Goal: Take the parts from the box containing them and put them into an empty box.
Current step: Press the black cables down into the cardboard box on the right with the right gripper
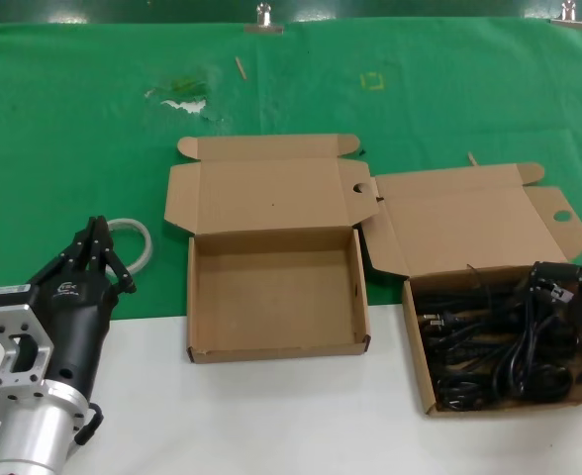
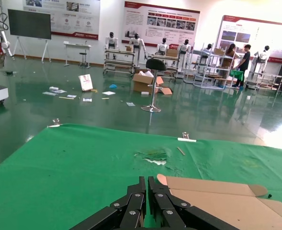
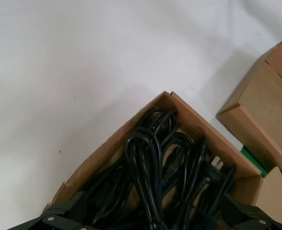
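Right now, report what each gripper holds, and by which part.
Nothing is held. The left gripper is shut on nothing, over the green cloth. The right gripper is open above the power cords, gripping none.

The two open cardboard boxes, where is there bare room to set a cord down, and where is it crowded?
The shallow brown cardboard box in the middle has a bare floor from wall to wall. Bare white tabletop lies in front of both boxes. The right-hand cardboard box is crowded with bundled black power cords, and the right end effector sits over its far right corner.
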